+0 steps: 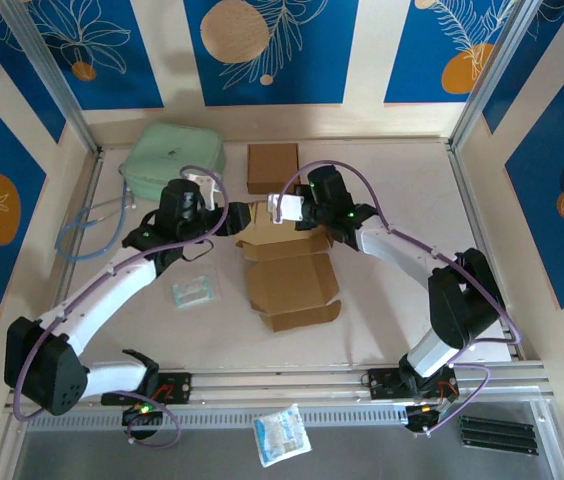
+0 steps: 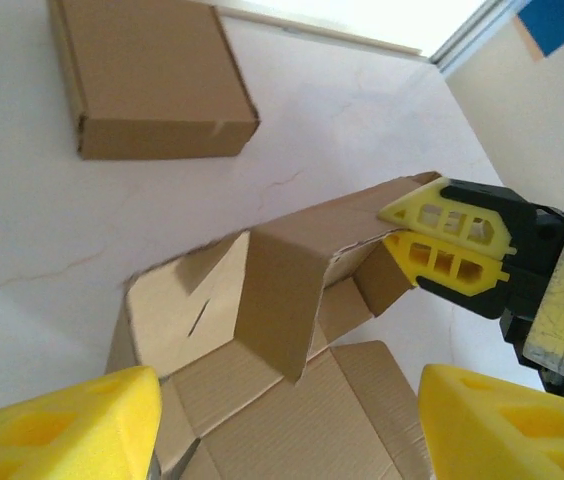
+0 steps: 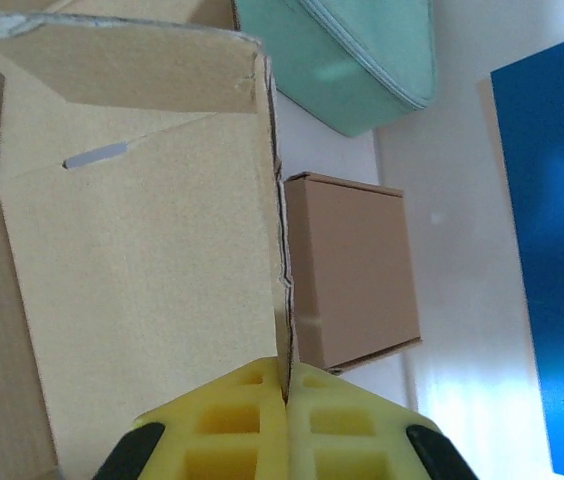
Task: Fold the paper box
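The paper box lies part-unfolded mid-table, brown cardboard with its far flaps raised. My right gripper is shut on the edge of a raised far flap; in the right wrist view the yellow pads pinch that thin cardboard edge. My left gripper is at the box's far-left corner. In the left wrist view it stands open, its yellow fingers on either side of the box, holding nothing. The right gripper shows there clamped on the flap.
A finished brown box sits just behind the grippers, with a mint green case to its left. A small plastic packet lies left of the cardboard, and another by the near rail. A blue cable lies far left.
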